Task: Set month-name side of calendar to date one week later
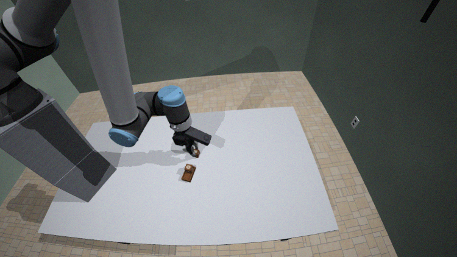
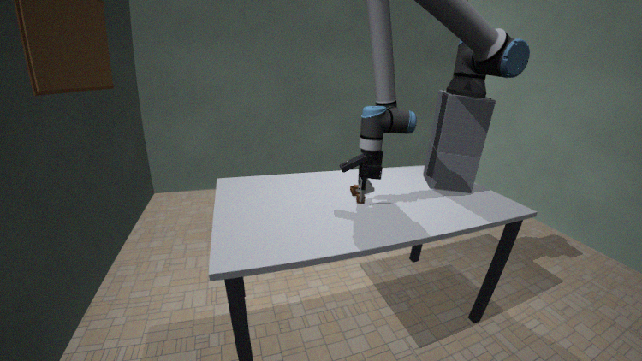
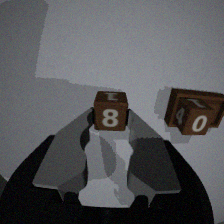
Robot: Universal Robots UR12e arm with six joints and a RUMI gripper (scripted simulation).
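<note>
A large grey robot arm with blue joint caps [image 1: 105,60] reached down from the left over a pale grey rectangular table top [image 1: 255,178], which stood on dark legs above a tan tiled floor [image 1: 351,159]. At the arm's end, a dark two-jaw gripper [image 1: 194,150] pointed downward, its jaws closed narrowly on a small brown wooden cube [image 3: 110,111]. In the wrist view, that cube sat between the two grey fingers with a white digit 8 facing the camera, upright, and another white mark on its top face that was too blurred to read. The exterior view showed the gripper [image 2: 360,193] and the held cube [image 2: 354,191] low over the table; whether the cube touched the surface could not be told. Just to the right in the wrist view, apart from the fingers, lay a brown wooden tray [image 3: 176,102] holding a second brown cube [image 3: 197,120], which showed a white digit 0 on the side toward the camera. In the top view, the tray [image 1: 187,176] lay near the gripper, a little closer to the viewer, with the second cube [image 1: 189,167] in its far end and the near compartment open.
</note>
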